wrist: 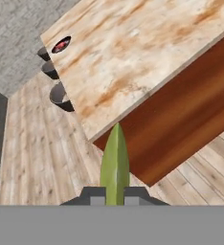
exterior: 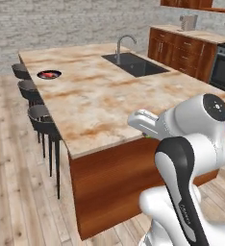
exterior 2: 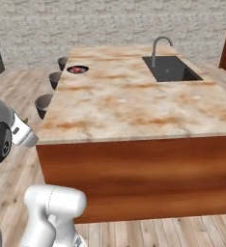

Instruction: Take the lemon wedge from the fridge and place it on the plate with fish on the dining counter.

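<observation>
The gripper (wrist: 115,194) was clamped narrow on the lemon wedge (wrist: 115,165), a yellow-green sliver standing up between the two dark fingertips (wrist: 94,195) in the hand view. It hung over the wood floor (wrist: 32,158), short of the near corner of the worktop (exterior: 100,105).

The plate (exterior: 49,74) sat well away, close to the far stool-side edge of the marbled top, with the red fish (exterior: 48,74) lying on it. Three dark stools (exterior: 40,115) lined that same side.

The risks looked plain enough. The wedge was thin and pinched only at its base, so a sharp swing of the arm could have twisted it loose onto the floor. The plate was a long way off, and reaching from there would likely have fallen short, so the base probably needed to drive closer along the stool side, where it could have clipped a stool. The plate was small and near the edge, so a release made too high or off-centre could have bounced the wedge off the rim and over the side.
</observation>
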### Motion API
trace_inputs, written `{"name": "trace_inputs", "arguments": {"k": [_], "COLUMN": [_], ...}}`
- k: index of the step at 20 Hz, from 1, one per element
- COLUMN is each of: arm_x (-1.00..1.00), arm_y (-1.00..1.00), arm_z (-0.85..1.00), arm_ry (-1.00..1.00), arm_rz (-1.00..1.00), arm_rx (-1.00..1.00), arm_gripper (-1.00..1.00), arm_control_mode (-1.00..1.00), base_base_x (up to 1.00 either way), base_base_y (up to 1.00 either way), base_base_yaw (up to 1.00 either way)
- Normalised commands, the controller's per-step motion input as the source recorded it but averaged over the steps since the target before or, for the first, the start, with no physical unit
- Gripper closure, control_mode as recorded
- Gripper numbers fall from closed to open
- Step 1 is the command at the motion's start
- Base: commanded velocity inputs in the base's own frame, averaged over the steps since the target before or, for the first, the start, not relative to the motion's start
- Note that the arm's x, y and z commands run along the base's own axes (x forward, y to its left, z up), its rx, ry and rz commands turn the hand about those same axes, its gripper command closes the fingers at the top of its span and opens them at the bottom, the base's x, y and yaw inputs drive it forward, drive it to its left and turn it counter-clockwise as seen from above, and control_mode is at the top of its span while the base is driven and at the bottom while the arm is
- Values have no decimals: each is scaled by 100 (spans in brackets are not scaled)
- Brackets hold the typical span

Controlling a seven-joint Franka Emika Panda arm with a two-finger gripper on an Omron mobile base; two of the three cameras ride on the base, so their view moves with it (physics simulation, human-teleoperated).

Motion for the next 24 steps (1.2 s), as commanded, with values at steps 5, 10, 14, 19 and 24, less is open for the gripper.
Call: {"name": "trace_inputs", "arguments": {"k": [5,10,14,19,24], "arm_x": [0,0,0,0,0], "arm_y": [0,0,0,0,0], "arm_z": [0,0,0,0,0], "arm_ry": [0,0,0,0,0], "arm_rz": [0,0,0,0,0], "arm_rx": [0,0,0,0,0], "arm_gripper": [100,100,100,100,100], "arm_control_mode": [100,100,100,100,100], "base_base_x": [41,92,89,12,11], "base_base_y": [100,100,100,100,100], "base_base_yaw": [1,-20,-48,-46,-49]}}
